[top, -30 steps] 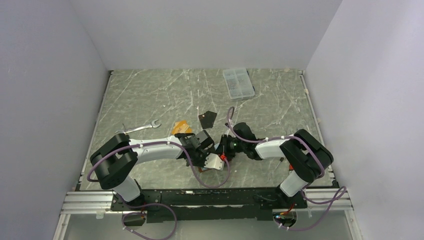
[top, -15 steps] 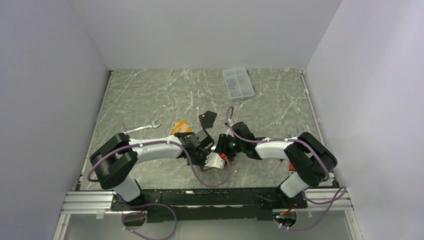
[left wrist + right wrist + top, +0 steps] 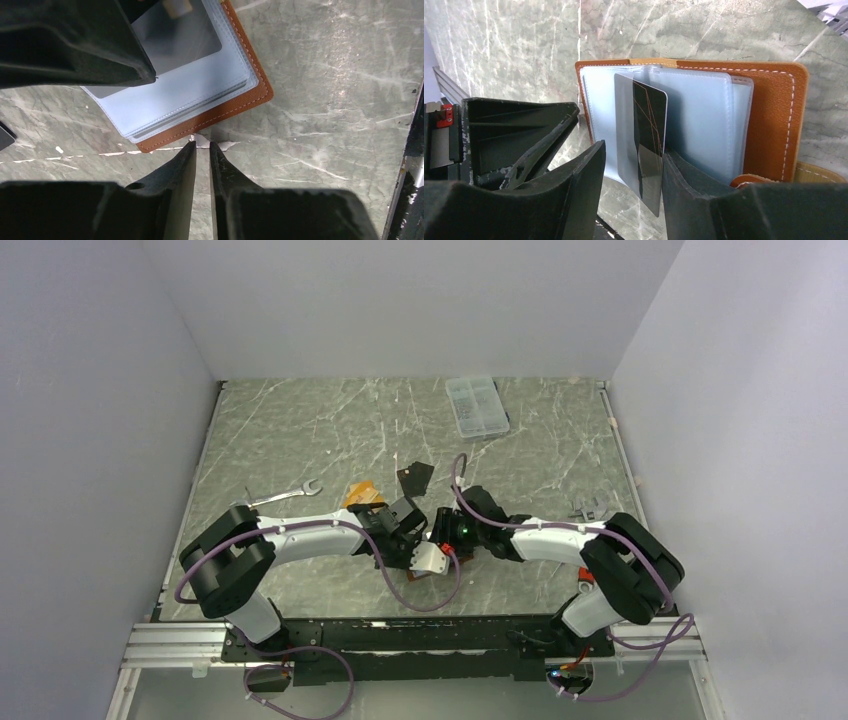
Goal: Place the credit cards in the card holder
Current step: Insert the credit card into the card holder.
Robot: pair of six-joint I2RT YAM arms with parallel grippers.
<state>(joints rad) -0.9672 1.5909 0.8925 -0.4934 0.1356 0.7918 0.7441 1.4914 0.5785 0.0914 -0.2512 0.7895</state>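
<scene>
Across the grey marbled tabletop (image 3: 300, 430) the left arm (image 3: 300, 540) and the right arm (image 3: 560, 535) reach inward from their bases at the near edge, and their wrists meet close to the middle. A clear compartment box (image 3: 477, 407) lies far back, well apart from everything else.

Under the two wrists the card holder (image 3: 774, 115) lies open and flat on the tabletop, brown leather outside and pale blue-grey pockets facing up.

The right claw (image 3: 633, 152) hangs over the pockets with its fingers spread wide. Between them stands the silver-grey card (image 3: 639, 125), partly slid into a pocket, its face catching a dark sheen with thin orange lines. One finger sits right beside the card's edge, though I cannot tell whether they touch. The other finger stands clear of the card, so the claw grips nothing.

The left claw (image 3: 201, 146) is drawn almost closed, with only a thin slit between its fingers and nothing in it. Its tips are just beside the holder's stitched leather edge.

A wrench (image 3: 285, 495) lies left of the wrists, beyond the left arm. The black card (image 3: 414, 478) lies on the tabletop just beyond the two claws. The orange-tan card (image 3: 360, 492) lies to its left, beside the left arm's wrist. Both are outside the holder.
</scene>
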